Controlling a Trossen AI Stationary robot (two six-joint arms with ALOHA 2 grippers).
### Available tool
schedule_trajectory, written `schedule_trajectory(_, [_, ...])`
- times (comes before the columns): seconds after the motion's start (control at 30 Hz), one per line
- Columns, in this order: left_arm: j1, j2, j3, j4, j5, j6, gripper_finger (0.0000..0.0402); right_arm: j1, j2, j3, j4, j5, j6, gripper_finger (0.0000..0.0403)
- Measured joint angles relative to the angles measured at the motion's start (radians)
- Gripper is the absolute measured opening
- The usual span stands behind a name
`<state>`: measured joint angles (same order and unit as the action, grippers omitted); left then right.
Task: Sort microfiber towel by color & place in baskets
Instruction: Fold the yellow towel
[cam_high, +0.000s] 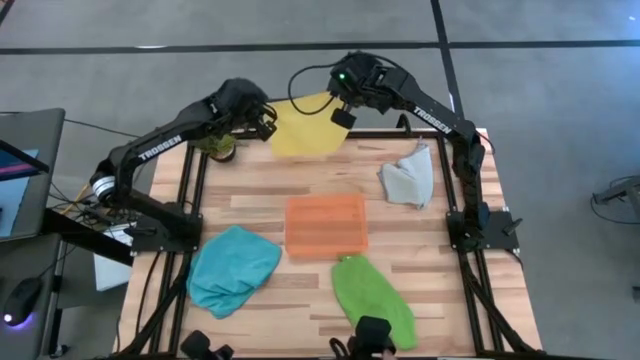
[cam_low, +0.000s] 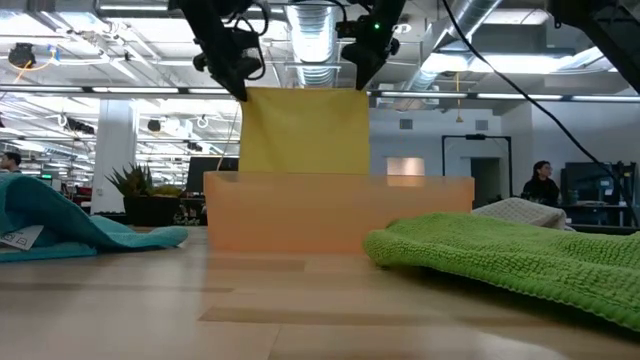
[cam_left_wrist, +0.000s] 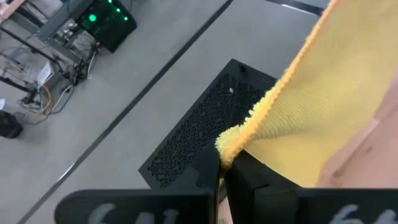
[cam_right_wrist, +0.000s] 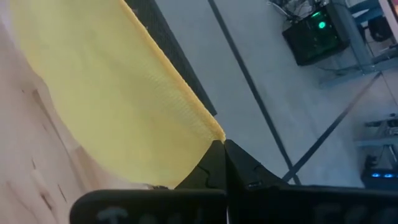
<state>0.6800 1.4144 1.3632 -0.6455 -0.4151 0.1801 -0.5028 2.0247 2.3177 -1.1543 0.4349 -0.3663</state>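
Green towel (cam_low: 520, 255) sits at the right of the low view, lying flat on the counter (cam_high: 260, 205) — and up behind it, both arms have the yellow towel (cam_low: 305, 130) stretched out like a banner! Left gripper (cam_high: 263, 124) has its fingers clamped tight on one top corner, right gripper (cam_high: 341, 116) clamped on the other, and the cloth hangs straight down between them over the counter's far edge. The wrist views confirm it: each pair of fingers is pinched right on the hem.

Below and nearer than the fingers sits the orange tray (cam_high: 326, 225), empty as far as I can see, in the middle of the counter.

To do this well, I'd say both arms need to travel together toward the tray, keeping the cloth taut so it doesn't sag or twist, then lower it so the bottom edge lands inside the rim before either side lets go. Uneven speed could drag a corner loose.

Count check: four towels — one yellow, one green, one teal (cam_high: 232, 268), one grey (cam_high: 408, 178) — one tray, one potted plant (cam_high: 218, 147) just beside the left fingers.
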Motion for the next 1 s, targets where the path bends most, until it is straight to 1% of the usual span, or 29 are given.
schedule_trajectory(0.17, [0.017, 0.028, 0.0, 0.062, 0.011, 0.0, 0.0002, -0.023, 0.0, 0.0, -0.004, 0.0, 0.001, 0.0006])
schedule_trajectory(0.33, [0.01, 0.028, 0.0, 0.071, 0.011, 0.009, 0.0002, -0.025, 0.0, 0.0, -0.016, -0.002, 0.036, 0.0006])
schedule_trajectory(0.47, [-0.001, 0.028, -0.003, -0.003, 0.035, 0.0, 0.0002, -0.023, 0.0, -0.001, -0.102, -0.047, 0.093, 0.0006])
schedule_trajectory(0.57, [-0.02, 0.028, -0.013, -0.065, 0.06, -0.029, 0.0002, -0.006, -0.001, -0.041, -0.101, -0.05, 0.105, 0.0006])
schedule_trajectory(0.7, [-0.052, 0.028, -0.013, -0.138, 0.062, -0.054, 0.0002, 0.018, 0.002, -0.072, -0.15, -0.057, 0.115, 0.0006])
schedule_trajectory(0.8, [-0.08, 0.028, -0.013, -0.179, 0.063, -0.071, 0.0002, 0.041, 0.0, -0.104, -0.151, -0.066, 0.117, 0.0006])
schedule_trajectory(1.0, [-0.117, 0.028, -0.013, -0.26, 0.124, -0.126, 0.0002, 0.075, 0.0, -0.114, -0.219, -0.077, 0.138, 0.0006])
